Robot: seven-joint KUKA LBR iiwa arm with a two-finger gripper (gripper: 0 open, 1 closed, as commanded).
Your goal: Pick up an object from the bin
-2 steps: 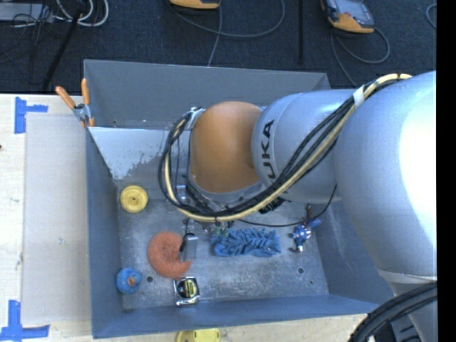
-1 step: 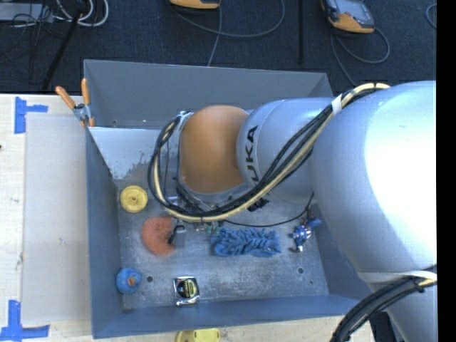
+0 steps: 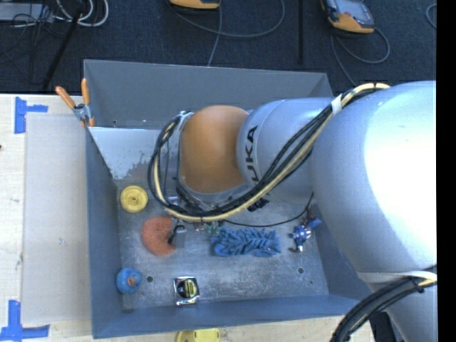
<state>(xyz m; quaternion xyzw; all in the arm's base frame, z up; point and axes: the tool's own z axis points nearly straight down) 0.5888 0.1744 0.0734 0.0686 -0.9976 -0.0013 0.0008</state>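
My gripper (image 3: 173,234) pokes out from under the arm's wrist at the middle left of the bin, its dark tip over the right edge of a flat orange-red round pad (image 3: 154,236). A yellow round disc (image 3: 133,199) lies just above and left of the pad. A blue knobbly rubbery thing (image 3: 244,242) lies to the gripper's right on the bin floor.
A small blue ball with an orange spot (image 3: 128,281) sits in the near left corner. A yellow and black tape measure (image 3: 187,288) lies by the front wall. A small blue and white piece (image 3: 303,234) rests at the right. The arm covers the bin's middle and right.
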